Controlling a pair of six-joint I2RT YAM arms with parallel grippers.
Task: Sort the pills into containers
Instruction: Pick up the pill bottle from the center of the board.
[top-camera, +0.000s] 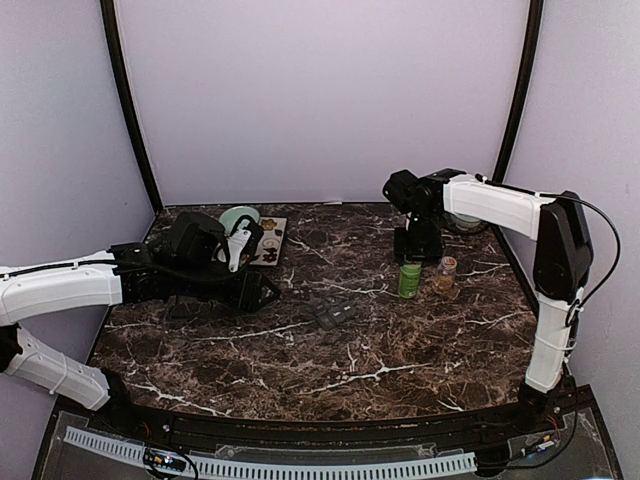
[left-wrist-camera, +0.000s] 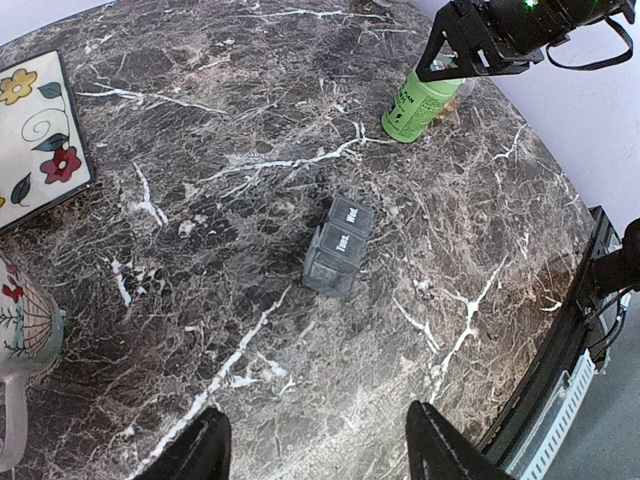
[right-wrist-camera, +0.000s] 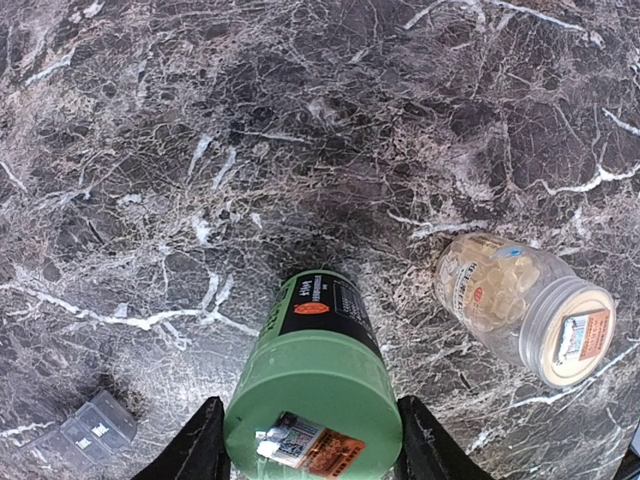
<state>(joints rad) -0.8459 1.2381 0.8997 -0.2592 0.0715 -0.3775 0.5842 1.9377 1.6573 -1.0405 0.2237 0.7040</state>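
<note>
- Pills (right-wrist-camera: 490, 285), tan-yellow, fill a small clear jar (right-wrist-camera: 545, 330) at the right of the right wrist view, just beside a green bottle (right-wrist-camera: 315, 390).
- Containers (top-camera: 335, 311), a dark grey strip of joined compartments, lie at mid-frame in the top view on the marble surface (top-camera: 400, 360), apart from bottle and jar.
- Right arm rises along the right edge, bends at the elbow and reaches left. The right claw (right-wrist-camera: 310, 425) points down with a finger on either side of the bottle's top; they grip it.
- Left arm stretches in low from the left edge. The left claw (left-wrist-camera: 318, 410) is open above bare marble.
</note>
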